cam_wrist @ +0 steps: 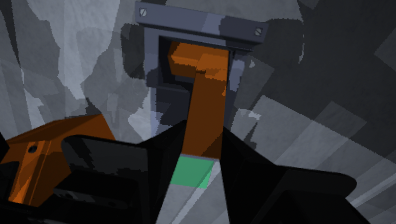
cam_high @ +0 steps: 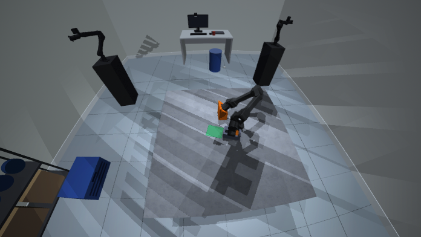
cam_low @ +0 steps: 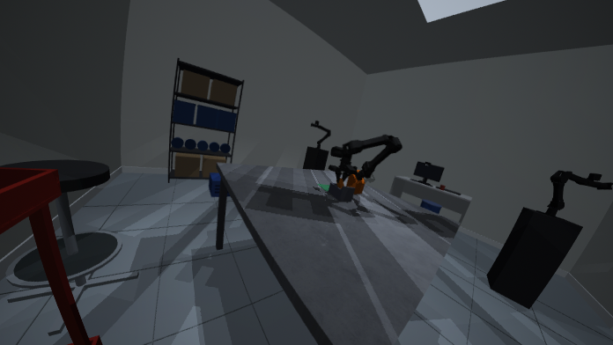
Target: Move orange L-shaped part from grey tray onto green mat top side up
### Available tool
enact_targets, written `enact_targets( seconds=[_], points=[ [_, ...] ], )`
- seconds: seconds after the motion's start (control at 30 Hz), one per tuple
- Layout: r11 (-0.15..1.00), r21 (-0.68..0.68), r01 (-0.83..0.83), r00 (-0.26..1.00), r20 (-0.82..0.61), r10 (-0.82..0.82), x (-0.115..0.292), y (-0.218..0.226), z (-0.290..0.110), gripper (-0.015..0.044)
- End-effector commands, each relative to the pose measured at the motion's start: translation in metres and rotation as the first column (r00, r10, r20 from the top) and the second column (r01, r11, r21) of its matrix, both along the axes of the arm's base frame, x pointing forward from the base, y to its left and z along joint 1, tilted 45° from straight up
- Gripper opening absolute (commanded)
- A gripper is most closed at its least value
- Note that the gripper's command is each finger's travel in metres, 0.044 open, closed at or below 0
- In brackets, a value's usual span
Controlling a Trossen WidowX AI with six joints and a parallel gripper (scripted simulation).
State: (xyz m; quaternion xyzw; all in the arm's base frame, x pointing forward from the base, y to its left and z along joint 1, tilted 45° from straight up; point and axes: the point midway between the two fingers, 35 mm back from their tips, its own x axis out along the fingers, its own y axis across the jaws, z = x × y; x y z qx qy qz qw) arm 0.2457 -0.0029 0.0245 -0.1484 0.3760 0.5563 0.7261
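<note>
The orange L-shaped part (cam_wrist: 205, 95) (cam_high: 236, 132) is tilted in the grey tray (cam_wrist: 200, 22) (cam_high: 230, 138) (cam_low: 343, 194). Its L-shaped end sits low in the pocket and its straight end is raised towards the wrist camera. My gripper (cam_wrist: 202, 127) (cam_high: 231, 132) (cam_low: 341, 181) is down over the tray and shut on that raised straight end, one dark finger on each side. The green mat (cam_wrist: 192, 172) (cam_high: 215, 132) (cam_low: 324, 187) lies flat on the table right beside the tray, partly hidden behind my fingers in the wrist view.
My arm's orange wedge-shaped base (cam_high: 222, 111) (cam_wrist: 45, 155) stands close behind the mat. Two black pedestals (cam_high: 115, 80) (cam_high: 268, 63) with camera arms, a desk (cam_high: 206, 37) and a blue cylinder (cam_high: 215, 60) stand farther back.
</note>
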Motion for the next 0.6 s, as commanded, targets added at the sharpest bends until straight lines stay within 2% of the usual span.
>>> enact_targets(
  seconds=[0.0,0.57],
  points=[
    [1.0,-0.003,-0.003,1.0,0.005,0.003,0.0,-0.005,0.005,0.0],
    [1.0,-0.003,-0.002,1.0,0.004,0.002,-0.003,-0.023,0.023,0.0]
  ],
)
